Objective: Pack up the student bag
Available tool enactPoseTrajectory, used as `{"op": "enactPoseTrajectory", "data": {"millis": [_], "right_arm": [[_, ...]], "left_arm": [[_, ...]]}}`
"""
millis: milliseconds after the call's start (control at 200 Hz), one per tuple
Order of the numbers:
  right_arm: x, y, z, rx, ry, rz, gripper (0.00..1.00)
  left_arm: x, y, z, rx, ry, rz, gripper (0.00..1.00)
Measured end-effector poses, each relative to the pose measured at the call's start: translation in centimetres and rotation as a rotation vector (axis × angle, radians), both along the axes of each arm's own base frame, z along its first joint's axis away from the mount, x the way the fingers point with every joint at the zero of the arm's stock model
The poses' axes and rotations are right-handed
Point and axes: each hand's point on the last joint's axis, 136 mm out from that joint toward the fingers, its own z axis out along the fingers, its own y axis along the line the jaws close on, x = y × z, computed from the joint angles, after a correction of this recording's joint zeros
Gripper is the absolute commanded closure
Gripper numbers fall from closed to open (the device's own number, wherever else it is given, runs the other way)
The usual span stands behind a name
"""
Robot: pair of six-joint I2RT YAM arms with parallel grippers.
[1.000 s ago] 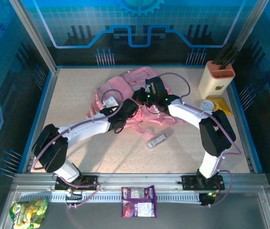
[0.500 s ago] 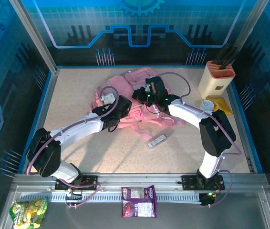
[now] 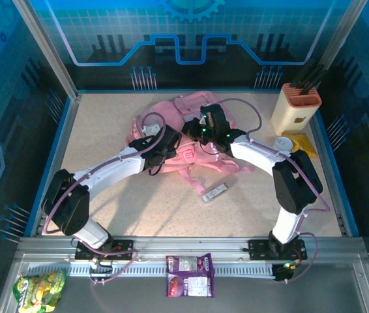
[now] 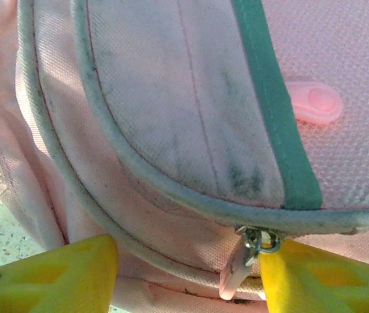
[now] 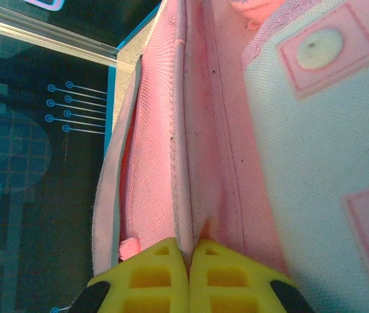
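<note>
Since a second ago, the left claw (image 3: 167, 141) in the top view has stayed over the student bag (image 3: 186, 104) and sits close beside the right claw (image 3: 194, 130), which stays put. Both arms cover the bag's middle. A slim packet (image 3: 214, 192) lies on the table (image 3: 106, 130) nearer the bases than both claws. From the left wrist, the left claw (image 4: 184, 277) is spread, with a zip pull (image 4: 235, 270) hanging between its fingers, just beside one. From the right wrist, the right claw (image 5: 188, 257) is pressed together, pinching a pink fabric edge of the bag.
</note>
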Motion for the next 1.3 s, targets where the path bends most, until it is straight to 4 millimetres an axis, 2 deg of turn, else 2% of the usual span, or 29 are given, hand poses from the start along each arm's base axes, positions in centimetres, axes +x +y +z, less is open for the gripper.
{"op": "enactPoseTrajectory", "data": {"millis": [175,365,565,740,906,1056,1186,1301], "right_arm": [[-0.1,0.1,0.0,0.002,0.001,0.004,1.0],[-0.1,0.1,0.0,0.005,0.005,0.005,1.0],[-0.1,0.1,-0.1,0.005,0.006,0.006,1.0],[-0.1,0.1,-0.1,0.005,0.006,0.006,1.0],[-0.1,0.1,-0.1,0.005,0.006,0.006,1.0],[-0.1,0.2,-0.1,0.006,0.006,0.007,1.0],[-0.1,0.2,-0.2,0.005,0.007,0.008,1.0],[0.0,0.3,-0.4,0.004,0.008,0.008,1.0]], "left_arm": [[-0.3,-0.3,1.7,-0.038,-0.023,-0.025,0.44],[0.6,-1.3,4.0,-0.051,-0.058,-0.068,0.46],[0.6,-2.0,2.8,-0.045,-0.02,-0.108,0.5],[0.4,-1.9,2.1,-0.04,-0.009,-0.104,0.53],[0.3,-1.5,1.4,-0.037,0.008,-0.087,0.61],[1.0,-0.7,0.8,-0.042,0.017,-0.051,0.7],[1.5,-0.9,0.5,-0.059,0.018,-0.055,0.77],[1.7,-1.0,0.0,-0.06,0.031,-0.071,0.89]]}}
